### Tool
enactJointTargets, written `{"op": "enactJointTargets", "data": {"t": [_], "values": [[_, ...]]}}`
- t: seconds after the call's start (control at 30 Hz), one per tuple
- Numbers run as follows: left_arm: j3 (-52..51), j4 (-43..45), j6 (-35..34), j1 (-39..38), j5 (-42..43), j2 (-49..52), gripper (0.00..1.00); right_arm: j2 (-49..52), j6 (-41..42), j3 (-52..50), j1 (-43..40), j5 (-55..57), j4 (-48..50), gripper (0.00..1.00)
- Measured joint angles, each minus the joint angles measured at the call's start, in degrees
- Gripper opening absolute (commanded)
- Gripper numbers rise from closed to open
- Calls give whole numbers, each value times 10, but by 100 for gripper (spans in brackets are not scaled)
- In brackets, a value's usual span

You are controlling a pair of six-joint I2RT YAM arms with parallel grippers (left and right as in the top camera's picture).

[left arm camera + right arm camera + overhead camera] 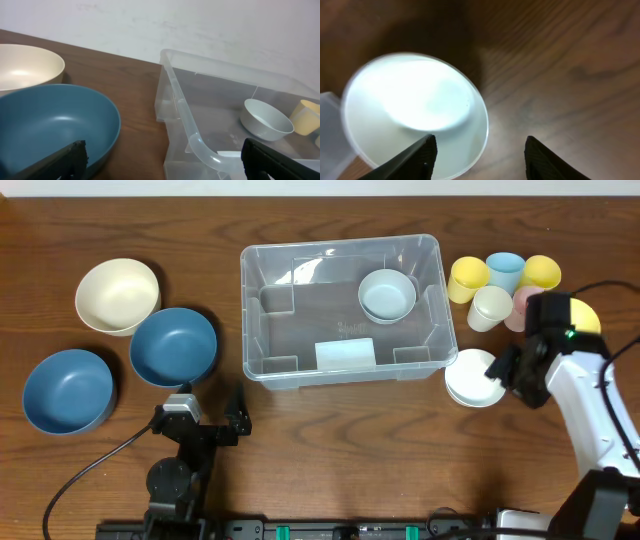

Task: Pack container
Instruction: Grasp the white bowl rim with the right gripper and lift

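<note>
Robot lab bench, not a real kitchen. The dark brown wood-grain worktop [330,440] stood against a plain white wall [210,25]. A black metal mounting rail [330,530] ran along the near edge, with a black robot arm base [172,480] fixed there. A black cable [120,444] trailed over the wood. Tableware was staged as props: pastel plastic cups [505,275], round blue bowls [173,345] and a large clear plastic rectangular container [340,243].

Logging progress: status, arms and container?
Left gripper open, empty. Right gripper open over white bowl, beside container. Container holds one pale bowl. Nothing blocking.
</note>
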Motion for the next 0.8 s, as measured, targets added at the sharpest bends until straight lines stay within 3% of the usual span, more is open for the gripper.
{"op": "enactJointTargets", "data": {"t": [0.27,0.37,0.47,0.53,0.8], "values": [[0,0,0,0,0,0,98,0,7,-93,0,-9,89,47],[0,0,0,0,0,0,98,0,10,-121,0,-10,116,33],[0,0,0,0,0,0,98,0,18,-148,0,-12,135,9],[0,0,0,0,0,0,98,0,24,-156,0,-13,139,1],[0,0,0,0,0,0,98,-10,36,-155,-4,-32,133,1]]}}
